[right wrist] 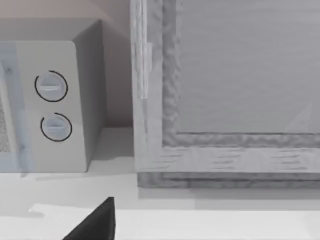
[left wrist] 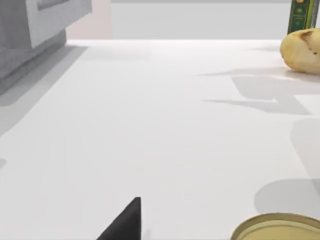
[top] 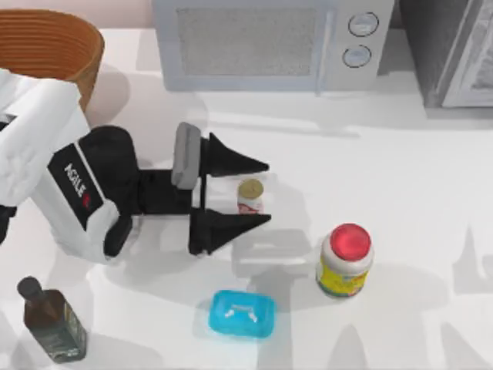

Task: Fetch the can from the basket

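A microwave (top: 273, 42) stands at the far edge of the tabletop (top: 416, 185). Nearer are a red-lidded jar (top: 345, 260), a blue soap dish (top: 243, 313) and, at left, a dark bottle (top: 52, 321).

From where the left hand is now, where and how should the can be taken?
Grip the can on its round side wall, below the gold top, closing across it. It stands upright on the table between the open fingers of the left hand, which comes from the table's left.

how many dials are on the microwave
2. Both sit on the microwave panel at its right end, upper dial directly above lower dial; the right wrist view shows them stacked likewise. None looks hidden.
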